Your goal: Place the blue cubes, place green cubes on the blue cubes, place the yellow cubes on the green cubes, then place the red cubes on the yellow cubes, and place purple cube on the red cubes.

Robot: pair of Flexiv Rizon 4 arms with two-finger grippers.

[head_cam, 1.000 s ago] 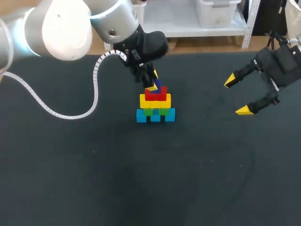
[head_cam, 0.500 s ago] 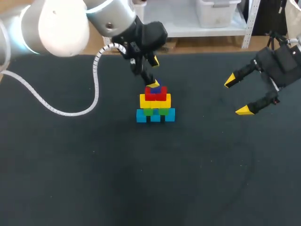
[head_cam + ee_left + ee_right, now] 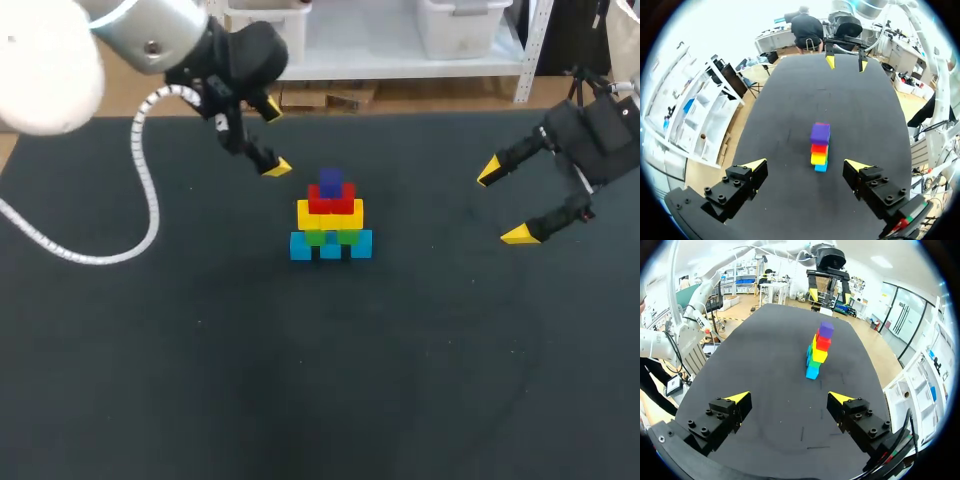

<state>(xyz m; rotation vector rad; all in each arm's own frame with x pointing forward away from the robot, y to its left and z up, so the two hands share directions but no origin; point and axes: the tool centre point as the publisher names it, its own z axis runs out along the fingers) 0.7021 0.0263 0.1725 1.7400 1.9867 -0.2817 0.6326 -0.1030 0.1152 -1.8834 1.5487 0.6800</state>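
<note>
Left gripper [image 3: 274, 140] near tower [image 3: 330, 222] (jaws spread)

The left arm [image 3: 150, 30] comes in from the far left corner, its wrist angled down and toward the middle. The left gripper [image 3: 275, 139] hangs with its fingers [image 3: 740, 182] spread wide, nothing between them. The right arm [image 3: 600, 135] enters from the right edge. The right gripper [image 3: 504, 203] points toward the left one, its fingers [image 3: 860, 420] likewise wide apart and empty.

Purple cube [image 3: 331, 183] tops the upright tiered cube stack [image 3: 330, 215].
</note>
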